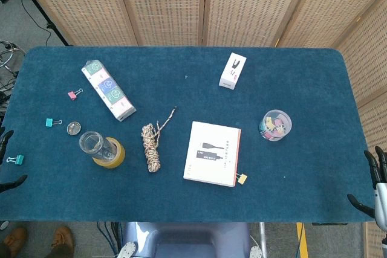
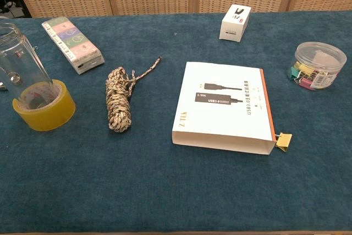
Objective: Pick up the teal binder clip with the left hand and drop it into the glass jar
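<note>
Teal binder clip lies on the blue tabletop near the left edge, beside a small round metal lid; a second teal clip sits nearer the left hand. Glass jar stands inside a yellow tape roll. Left hand empty, fingers apart; right hand likewise, off the right edge.

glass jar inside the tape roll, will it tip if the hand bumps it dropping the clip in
Probably not easily: the glass jar stands upright inside the yellow tape roll, which rings its base and should brace it. Still, it is tall and looks empty, so likely light and top-heavy. Smooth glass may slide against fingers.
</note>
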Controlling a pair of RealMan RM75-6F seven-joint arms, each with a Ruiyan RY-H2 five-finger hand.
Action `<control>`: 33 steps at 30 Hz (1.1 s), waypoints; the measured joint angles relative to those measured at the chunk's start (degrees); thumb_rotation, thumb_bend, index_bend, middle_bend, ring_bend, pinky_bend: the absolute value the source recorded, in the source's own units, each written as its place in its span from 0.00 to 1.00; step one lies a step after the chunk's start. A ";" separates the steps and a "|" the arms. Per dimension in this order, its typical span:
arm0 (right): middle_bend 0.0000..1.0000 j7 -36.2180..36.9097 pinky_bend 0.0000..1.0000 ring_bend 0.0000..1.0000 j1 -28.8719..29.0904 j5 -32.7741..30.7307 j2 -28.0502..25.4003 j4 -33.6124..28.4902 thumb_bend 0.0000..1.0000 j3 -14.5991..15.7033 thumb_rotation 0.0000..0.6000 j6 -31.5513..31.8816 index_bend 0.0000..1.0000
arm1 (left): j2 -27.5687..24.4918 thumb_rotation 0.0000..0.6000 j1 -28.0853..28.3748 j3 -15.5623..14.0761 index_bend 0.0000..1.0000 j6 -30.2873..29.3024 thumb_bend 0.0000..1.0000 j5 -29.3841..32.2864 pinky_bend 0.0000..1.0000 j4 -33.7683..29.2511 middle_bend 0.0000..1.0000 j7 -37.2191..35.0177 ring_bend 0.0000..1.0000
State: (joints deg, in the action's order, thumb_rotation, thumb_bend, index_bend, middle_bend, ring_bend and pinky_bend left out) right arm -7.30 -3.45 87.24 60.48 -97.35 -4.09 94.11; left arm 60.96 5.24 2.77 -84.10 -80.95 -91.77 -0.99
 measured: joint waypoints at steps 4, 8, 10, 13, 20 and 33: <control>0.00 0.27 0.00 0.00 0.14 0.34 0.07 0.12 0.00 0.24 1.00 -0.39 0.00 | 0.13 1.00 0.10 -0.05 0.00 0.55 0.10 -0.04 0.00 0.28 0.00 -0.03 0.00; 0.00 0.57 0.00 0.00 0.14 0.47 0.09 0.17 0.00 0.35 1.00 -0.46 0.00 | 0.20 1.00 0.07 0.10 0.00 0.43 0.10 -0.17 0.00 0.30 0.00 -0.26 0.00; 0.00 0.79 0.00 0.00 0.12 0.44 0.07 0.14 0.00 0.34 1.00 -0.45 0.00 | 0.24 1.00 0.12 0.19 0.00 0.45 0.10 -0.28 0.00 0.47 0.00 -0.65 0.00; 0.00 1.20 0.00 0.00 0.06 0.32 -0.01 0.07 0.00 0.25 1.00 -0.36 0.00 | 0.32 1.00 0.64 0.47 0.00 1.20 0.11 -0.35 0.00 1.17 0.00 -1.74 0.00; 0.00 1.89 0.00 0.00 0.00 -0.05 -0.19 -0.09 0.00 0.20 1.00 -0.57 0.00 | 1.11 1.00 4.27 2.06 0.17 8.14 0.17 1.97 0.00 4.64 0.00 -4.00 0.00; 0.00 2.41 0.00 0.00 0.96 -1.87 0.56 0.65 0.00 -0.03 1.00 -3.21 0.00 | 13.96 1.00 17.02 6.00 0.36 27.29 0.31 6.61 0.00 30.74 0.00 -11.38 0.00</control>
State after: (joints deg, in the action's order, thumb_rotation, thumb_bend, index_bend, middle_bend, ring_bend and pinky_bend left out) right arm -4.90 -2.49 85.36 61.04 -96.69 -4.12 90.90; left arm 74.91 22.25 8.77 -56.82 -74.34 -61.03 -12.37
